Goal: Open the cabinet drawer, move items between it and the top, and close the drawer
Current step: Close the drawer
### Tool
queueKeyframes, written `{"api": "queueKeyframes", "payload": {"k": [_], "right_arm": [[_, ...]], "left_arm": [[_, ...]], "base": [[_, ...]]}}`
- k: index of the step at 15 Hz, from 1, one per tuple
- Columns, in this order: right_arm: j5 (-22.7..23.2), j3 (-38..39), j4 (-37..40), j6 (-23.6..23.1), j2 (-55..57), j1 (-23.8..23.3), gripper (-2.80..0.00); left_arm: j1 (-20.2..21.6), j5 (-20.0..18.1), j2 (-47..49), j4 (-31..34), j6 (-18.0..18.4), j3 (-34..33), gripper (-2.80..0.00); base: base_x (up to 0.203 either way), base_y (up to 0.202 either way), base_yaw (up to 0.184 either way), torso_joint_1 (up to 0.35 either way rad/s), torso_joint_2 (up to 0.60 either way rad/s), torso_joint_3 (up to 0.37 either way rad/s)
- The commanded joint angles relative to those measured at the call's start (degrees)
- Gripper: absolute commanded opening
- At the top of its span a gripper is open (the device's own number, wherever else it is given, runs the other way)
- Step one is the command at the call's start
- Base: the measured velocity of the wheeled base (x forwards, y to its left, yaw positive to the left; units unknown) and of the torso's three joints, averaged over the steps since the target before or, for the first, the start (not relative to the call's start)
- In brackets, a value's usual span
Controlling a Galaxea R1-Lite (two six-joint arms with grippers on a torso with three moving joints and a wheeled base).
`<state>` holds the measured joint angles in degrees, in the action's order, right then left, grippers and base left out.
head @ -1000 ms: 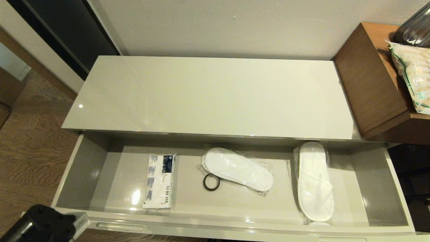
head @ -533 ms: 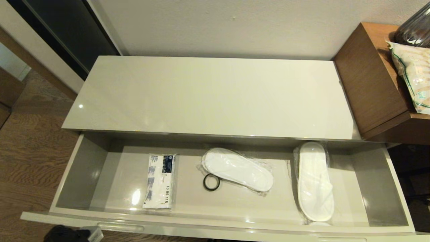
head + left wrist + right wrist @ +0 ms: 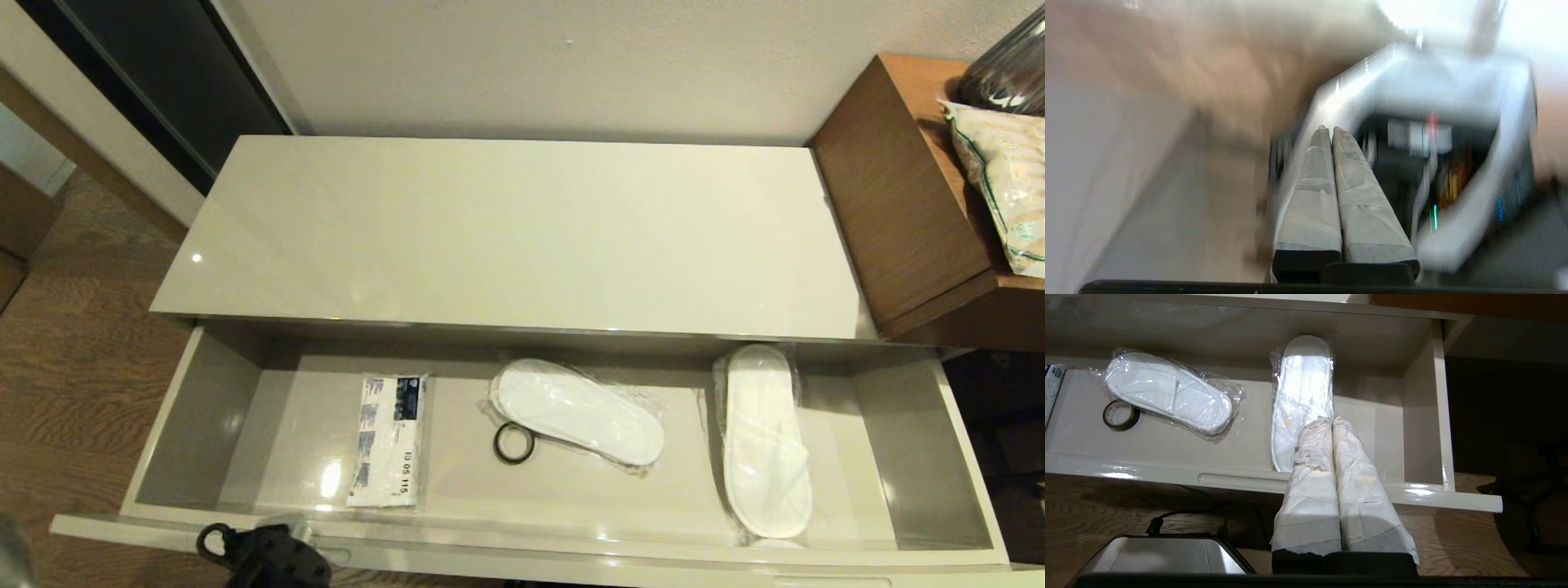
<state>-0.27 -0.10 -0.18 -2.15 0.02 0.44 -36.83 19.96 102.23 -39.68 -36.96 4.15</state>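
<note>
Since 0.5 s ago, left gripper point(image 3: 265, 555) shifted toward 3 o'clock below the open cabinet drawer point(image 3: 196, 425); jaws pressed together, empty. Tissue pack point(image 3: 388, 441) lodged inside.

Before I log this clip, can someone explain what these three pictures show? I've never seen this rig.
It is a two-armed robot. One camera sits on its head, one on each wrist. The head view looks down on the open cabinet drawer, which holds a tissue pack, a tape roll and two wrapped slippers. The cabinet top is above. The left pincer and the right pincer are both shut and hold nothing; the right one hovers in front of the drawer.
</note>
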Motion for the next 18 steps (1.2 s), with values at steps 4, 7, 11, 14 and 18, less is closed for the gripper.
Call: {"api": "queueKeyframes", "payload": {"k": [4,7,11,14,18], "right_arm": [[0.0,0.0,-0.1,-0.1,-0.1,0.0,-2.80],[0.0,0.0,-0.1,-0.1,-0.1,0.0,-2.80],[0.0,0.0,-0.1,-0.1,-0.1,0.0,-2.80],[0.0,0.0,0.0,-0.1,-0.1,0.0,-2.80],[0.0,0.0,0.0,-0.1,-0.1,0.0,-2.80]], "left_arm": [[6.1,5.1,5.8,-2.0,0.8,10.6,-2.80],[12.0,5.2,2.0,10.6,1.0,22.5,-2.80],[17.6,5.1,3.7,23.4,2.1,41.9,-2.80],[19.7,5.1,7.9,31.0,3.1,55.1,-2.80],[21.5,5.0,8.5,44.1,3.5,67.4,-2.80]], "base": [[0.000,0.000,0.000,0.000,0.00,0.000],[0.000,0.000,0.000,0.000,0.00,0.000],[0.000,0.000,0.000,0.000,0.00,0.000],[0.000,0.000,0.000,0.000,0.00,0.000],[0.000,0.000,0.000,0.000,0.00,0.000]]}}
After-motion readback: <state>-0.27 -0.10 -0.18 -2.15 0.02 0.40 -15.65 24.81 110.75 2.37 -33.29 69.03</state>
